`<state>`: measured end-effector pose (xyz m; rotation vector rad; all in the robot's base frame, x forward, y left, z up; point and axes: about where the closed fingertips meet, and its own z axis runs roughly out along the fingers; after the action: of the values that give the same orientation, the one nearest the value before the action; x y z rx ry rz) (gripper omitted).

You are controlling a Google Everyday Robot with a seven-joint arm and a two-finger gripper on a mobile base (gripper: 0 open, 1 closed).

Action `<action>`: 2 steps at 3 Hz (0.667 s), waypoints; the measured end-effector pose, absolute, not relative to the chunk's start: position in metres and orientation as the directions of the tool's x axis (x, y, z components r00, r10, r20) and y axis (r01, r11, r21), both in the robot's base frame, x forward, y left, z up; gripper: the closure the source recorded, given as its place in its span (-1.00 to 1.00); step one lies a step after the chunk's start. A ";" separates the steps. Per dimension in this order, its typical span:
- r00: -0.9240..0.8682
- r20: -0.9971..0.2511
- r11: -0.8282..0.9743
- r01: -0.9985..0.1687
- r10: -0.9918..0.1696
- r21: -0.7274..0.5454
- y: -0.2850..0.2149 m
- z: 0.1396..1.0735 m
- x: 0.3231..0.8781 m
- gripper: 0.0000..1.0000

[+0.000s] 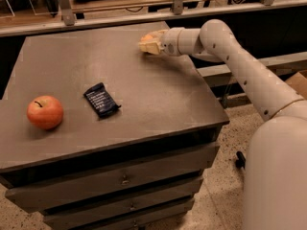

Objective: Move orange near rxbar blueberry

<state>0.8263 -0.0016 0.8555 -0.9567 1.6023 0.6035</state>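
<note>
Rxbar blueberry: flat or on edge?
Flat: the rxbar blueberry lies text-up on the tabletop; the gripper is at the far edge by the orange.

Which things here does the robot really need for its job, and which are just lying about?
Part of the job:
- the orange, at the far edge of the top, right at the robot's hand
- the rxbar blueberry, lying flat nearer the front

Just lying about:
- the apple, front left
- the drawer cabinet everything sits on

arm [240,63]: smooth white rounded segments | body [278,176]: white dome | gripper [147,44]: cream-coloured, over table [144,95] far edge
</note>
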 end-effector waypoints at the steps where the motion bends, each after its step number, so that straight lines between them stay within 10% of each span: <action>1: -0.053 -0.963 0.536 -0.838 -0.265 -0.102 0.003 0.854 0.826 0.86; 2: -0.053 -0.963 0.533 -0.840 -0.265 -0.100 0.005 0.853 0.826 1.00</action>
<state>0.8259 0.0053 0.8531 -0.9633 1.6015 0.6126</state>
